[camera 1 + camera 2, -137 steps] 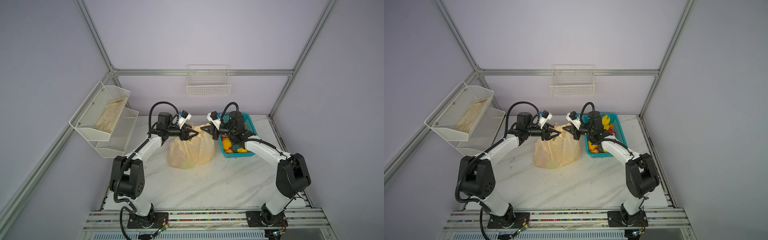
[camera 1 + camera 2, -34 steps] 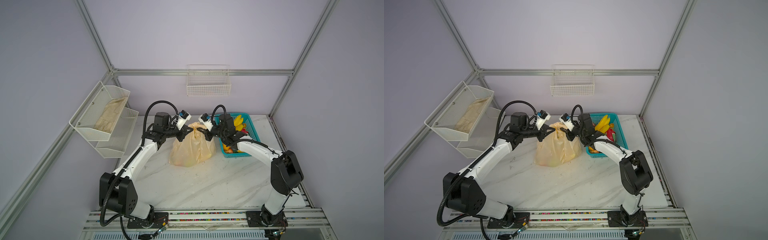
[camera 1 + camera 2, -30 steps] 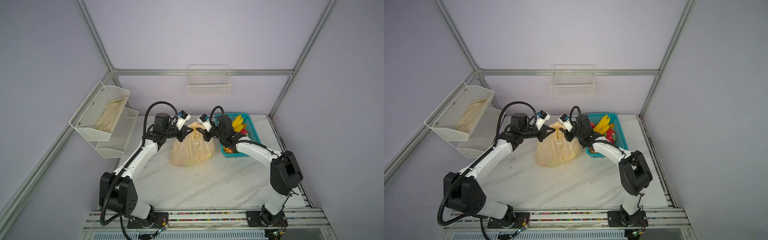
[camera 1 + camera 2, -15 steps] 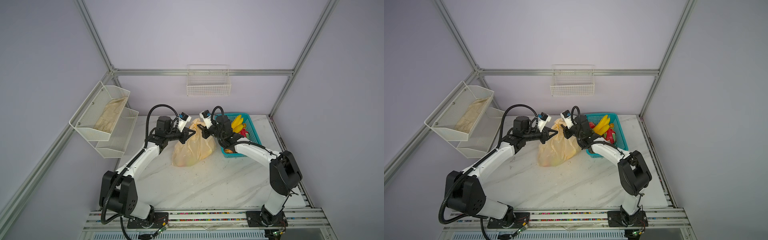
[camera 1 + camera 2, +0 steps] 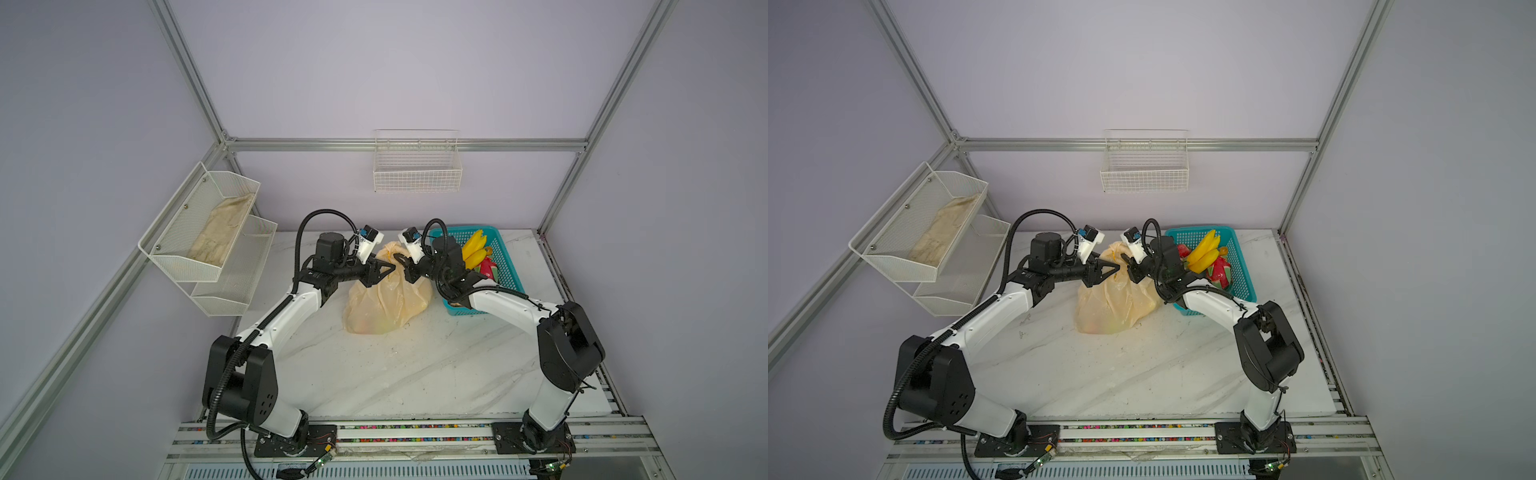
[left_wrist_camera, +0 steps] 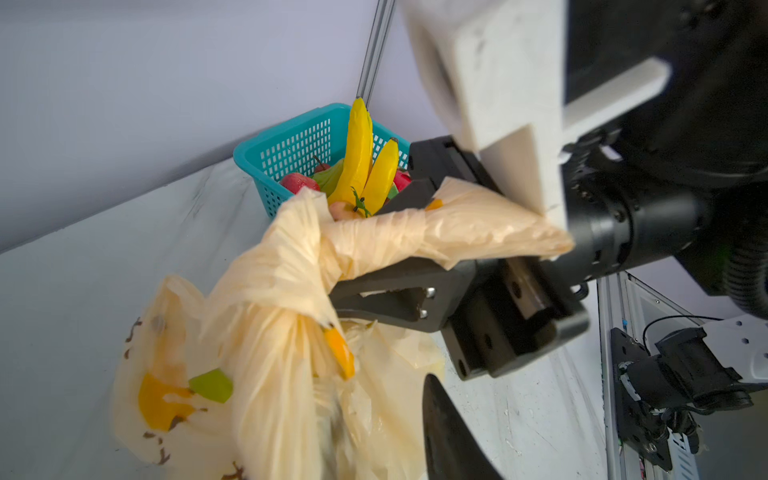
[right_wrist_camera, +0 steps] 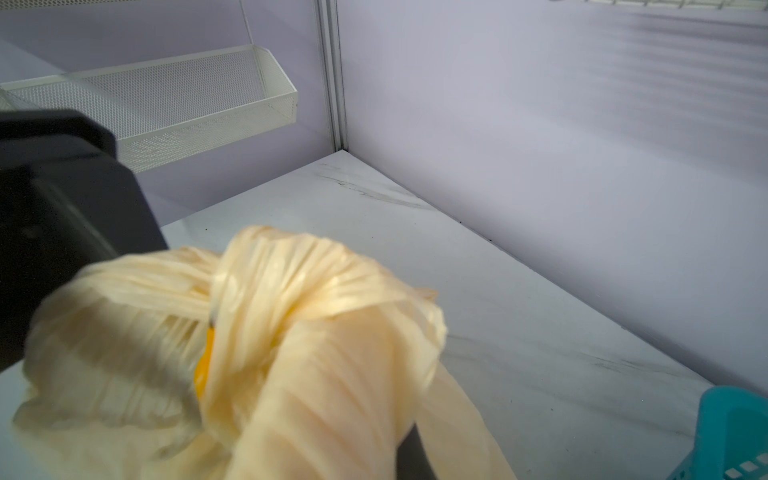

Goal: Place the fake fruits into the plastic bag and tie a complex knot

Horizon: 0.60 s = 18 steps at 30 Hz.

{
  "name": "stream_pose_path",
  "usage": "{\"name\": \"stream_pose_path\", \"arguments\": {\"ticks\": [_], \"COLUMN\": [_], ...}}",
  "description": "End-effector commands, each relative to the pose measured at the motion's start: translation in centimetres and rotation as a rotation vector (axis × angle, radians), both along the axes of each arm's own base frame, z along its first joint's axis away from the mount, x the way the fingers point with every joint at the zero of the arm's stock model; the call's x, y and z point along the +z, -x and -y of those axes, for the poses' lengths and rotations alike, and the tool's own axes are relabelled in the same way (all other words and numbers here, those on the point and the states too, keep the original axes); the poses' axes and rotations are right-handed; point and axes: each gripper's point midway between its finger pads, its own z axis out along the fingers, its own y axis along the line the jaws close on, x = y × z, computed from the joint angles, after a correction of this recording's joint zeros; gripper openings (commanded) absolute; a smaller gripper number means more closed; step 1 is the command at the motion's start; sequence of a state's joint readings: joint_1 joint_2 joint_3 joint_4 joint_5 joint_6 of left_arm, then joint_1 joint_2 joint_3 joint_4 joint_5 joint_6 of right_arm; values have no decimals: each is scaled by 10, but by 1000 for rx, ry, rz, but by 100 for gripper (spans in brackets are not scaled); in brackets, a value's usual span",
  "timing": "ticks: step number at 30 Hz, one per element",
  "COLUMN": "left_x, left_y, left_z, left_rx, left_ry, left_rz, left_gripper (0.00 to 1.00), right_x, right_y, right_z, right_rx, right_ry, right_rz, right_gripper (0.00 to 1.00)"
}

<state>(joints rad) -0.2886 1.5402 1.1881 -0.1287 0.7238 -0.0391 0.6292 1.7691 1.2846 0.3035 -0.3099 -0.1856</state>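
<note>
Cream-yellow knot [image 6: 286,266] atop plastic bag [image 5: 386,307], one end tight between right fingers [image 6: 386,286], left fingers [image 6: 449,436] ajar just beside.

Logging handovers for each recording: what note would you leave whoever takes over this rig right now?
Left gripper: open, at the knot, apparently gripping nothing.
Right gripper: shut on a handle strip of the plastic bag.
The bag sits bulging on the table, beside the teal basket.
Done: handles twisted into a knot.
Left: bananas and a dragon fruit lie in the basket; the knot probably needs another tie and tightening.
</note>
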Motion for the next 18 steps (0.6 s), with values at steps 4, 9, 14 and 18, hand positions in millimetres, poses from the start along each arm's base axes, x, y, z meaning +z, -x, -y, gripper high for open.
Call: {"name": "stream_pose_path", "arguments": {"ticks": [4, 9, 14, 18], "left_x": [38, 40, 48, 51], "left_y": [-21, -23, -25, -23], "left_z": [4, 5, -4, -3], "left_rx": [14, 3, 5, -14], "left_ry": [22, 29, 73, 85], "left_rz": [83, 91, 92, 100], "left_gripper": [28, 39, 41, 39], "right_x": [28, 29, 30, 29], "right_y": [12, 12, 13, 14], "right_z": [-2, -2, -1, -2], "right_rx": [49, 50, 48, 60], "right_ry": [-32, -29, -21, -15], "right_rz": [80, 78, 83, 86], "right_gripper": [0, 0, 0, 0]}}
